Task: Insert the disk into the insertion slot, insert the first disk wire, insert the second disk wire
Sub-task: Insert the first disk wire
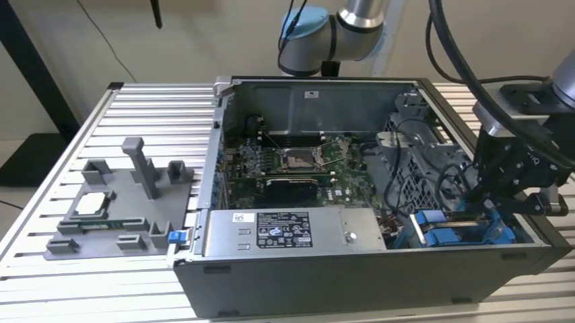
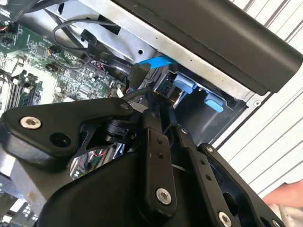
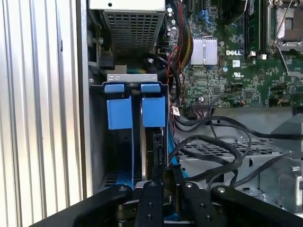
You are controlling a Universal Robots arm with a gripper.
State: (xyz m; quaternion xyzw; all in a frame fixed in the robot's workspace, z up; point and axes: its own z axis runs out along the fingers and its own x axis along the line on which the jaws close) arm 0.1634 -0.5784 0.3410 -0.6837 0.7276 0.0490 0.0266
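The disk (image 3: 158,147) stands on edge, its blue frame beside it, low in the insertion slot (image 3: 124,142) at the front corner of the open computer case (image 1: 359,282). My gripper (image 3: 168,178) reaches down into that slot (image 1: 449,232) from above, its two black fingers (image 3: 151,198) drawn close on a black cable's plug at the disk's end. In the second wrist view the gripper (image 2: 163,108) ends beside the slot's blue fittings (image 2: 185,85). A blue flat wire (image 2: 155,62) with a black plug (image 2: 137,74) hangs loose just beside the fingers.
Black cables (image 3: 213,142) loop over the grey perforated cage beside the slot. The motherboard (image 1: 287,161) and power supply (image 1: 287,232) fill the case. A grey fixture (image 1: 117,208) with parts stands on the slatted table at the exterior view's left. A hand (image 2: 284,195) shows outside the case.
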